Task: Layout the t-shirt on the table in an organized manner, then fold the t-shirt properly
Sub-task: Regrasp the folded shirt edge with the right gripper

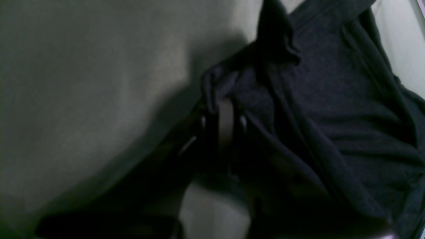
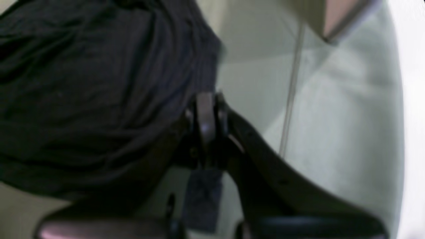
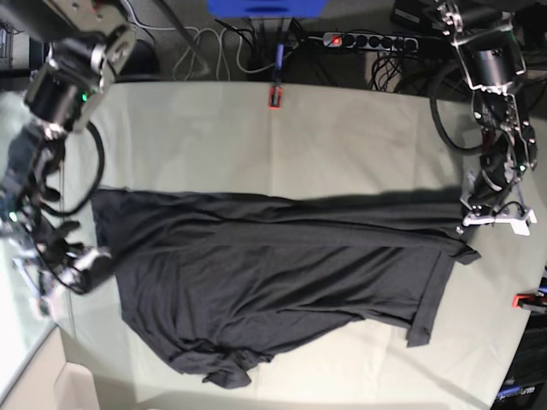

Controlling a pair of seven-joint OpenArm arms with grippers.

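The black t-shirt (image 3: 273, 282) lies spread across the pale greenish-grey table (image 3: 342, 137), stretched from side to side, with a crumpled sleeve at the near edge. At the shirt's right end, my left gripper (image 3: 468, 219) is shut on a bunched fold of it. The left wrist view shows dark fabric (image 1: 332, 99) pinched at the closed fingertips of the left gripper (image 1: 221, 101). My right gripper (image 3: 96, 260) holds the shirt's left edge. In the right wrist view the right gripper (image 2: 206, 98) is shut on the hem of the shirt (image 2: 99, 93).
One red-orange clamp (image 3: 274, 96) sits on the far table edge and another (image 3: 523, 301) on the right edge. Cables and a power strip (image 3: 367, 40) lie behind the table. The table's left edge runs beside my right arm, with a cardboard box (image 3: 60, 389) below it.
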